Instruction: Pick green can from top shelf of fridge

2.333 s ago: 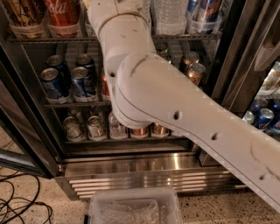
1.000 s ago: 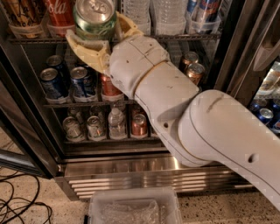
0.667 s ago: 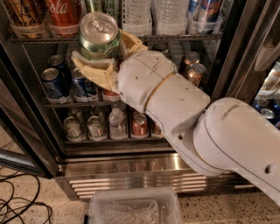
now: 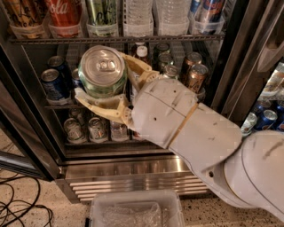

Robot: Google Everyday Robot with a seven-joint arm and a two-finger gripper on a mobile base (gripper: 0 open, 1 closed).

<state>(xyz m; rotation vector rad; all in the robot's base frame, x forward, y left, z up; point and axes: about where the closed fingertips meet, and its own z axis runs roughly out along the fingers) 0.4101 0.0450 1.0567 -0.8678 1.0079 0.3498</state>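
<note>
My gripper point(image 4: 104, 84) is shut on the green can point(image 4: 102, 73), a pale lime-green can with a shiny silver lid and pull tab. It holds the can upright in front of the fridge's middle rack, clear of the shelves. Its cream fingers point(image 4: 100, 108) clasp the can's sides. The white arm point(image 4: 186, 124) runs down to the lower right. The top shelf point(image 4: 115, 39) is above the can, with clear cup holders. The fridge point(image 4: 128, 166) stands open, with a ribbed steel base.
The top shelf holds a red cola can point(image 4: 65, 13), a darker green can point(image 4: 101, 12) and water bottles point(image 4: 138, 15). Blue cans point(image 4: 52, 82) stand left on the middle rack, brown cans point(image 4: 195, 75) right. A clear plastic bin point(image 4: 135, 210) sits on the floor. Cables point(image 4: 20, 204) lie at left.
The arm has drawn back from the top shelf with the green can in the gripper. The can has moved down and towards the camera, away from the rack.
</note>
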